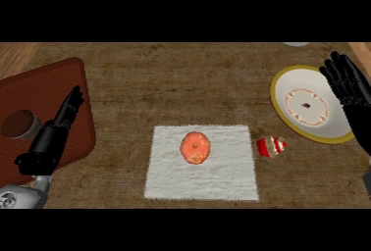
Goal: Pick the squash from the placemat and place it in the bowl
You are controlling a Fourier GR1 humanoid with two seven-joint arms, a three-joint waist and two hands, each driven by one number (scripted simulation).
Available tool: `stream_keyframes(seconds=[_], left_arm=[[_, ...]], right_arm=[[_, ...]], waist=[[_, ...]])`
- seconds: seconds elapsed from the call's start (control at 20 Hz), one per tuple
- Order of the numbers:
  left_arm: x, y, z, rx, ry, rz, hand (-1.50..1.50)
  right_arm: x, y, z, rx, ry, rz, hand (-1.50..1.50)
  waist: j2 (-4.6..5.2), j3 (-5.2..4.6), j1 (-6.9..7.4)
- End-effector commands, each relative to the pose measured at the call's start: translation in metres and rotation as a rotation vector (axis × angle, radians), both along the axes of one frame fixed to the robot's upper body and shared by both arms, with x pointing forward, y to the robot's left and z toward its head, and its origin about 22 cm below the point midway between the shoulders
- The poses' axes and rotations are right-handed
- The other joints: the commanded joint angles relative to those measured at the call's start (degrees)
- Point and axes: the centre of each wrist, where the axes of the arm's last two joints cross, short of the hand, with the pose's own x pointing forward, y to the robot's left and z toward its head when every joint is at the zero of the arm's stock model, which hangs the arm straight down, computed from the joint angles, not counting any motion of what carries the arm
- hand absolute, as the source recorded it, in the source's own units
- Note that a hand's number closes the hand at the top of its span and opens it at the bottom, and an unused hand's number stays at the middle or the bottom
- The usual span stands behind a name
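The desk (181, 83) has a brown, rough-textured top. A white placemat (202, 163) lies flat at its centre-front. The squash (196, 147), an orange oval, rests on the upper middle of the placemat, clear of all four edges and touched by neither hand.

Just beside the right edge of the placemat, on the bare desk, lies a small red-and-white striped object (271, 146); its exact kind cannot be determined. It sits between the placemat and the bowl (284, 98).

The bowl is white with a yellow rim and a red-patterned ring inside. It stands at the right of the desk, apart from the placemat.

The right robot hand (351, 86) shows at the right edge, over the right part of the bowl, fingers straight and spread, pointing away from the robot. It holds nothing.

The left robot hand (64, 115) shows at the left, over a reddish-brown board (69, 78). Its fingers are extended and close together, seen edge-on, pinching nothing. A dark round cup (19, 124) stands on the board, left of this hand.
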Motion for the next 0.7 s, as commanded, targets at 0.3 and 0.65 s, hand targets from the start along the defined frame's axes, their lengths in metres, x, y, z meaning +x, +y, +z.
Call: stream_keyframes(seconds=[0.3,0.65], left_arm=[[0.008,0.019,0.006,-0.056,0.077,0.184,0.00],[-0.002,0.026,-0.001,-0.114,0.124,0.266,0.00]], right_arm=[[0.017,0.024,0.057,-0.648,-0.059,-0.103,1.50],[-0.063,0.108,-0.014,-0.433,0.044,-0.329,-1.50]], waist=[[0.05,-3.01,-2.21],[-0.25,-0.51,-3.36]])
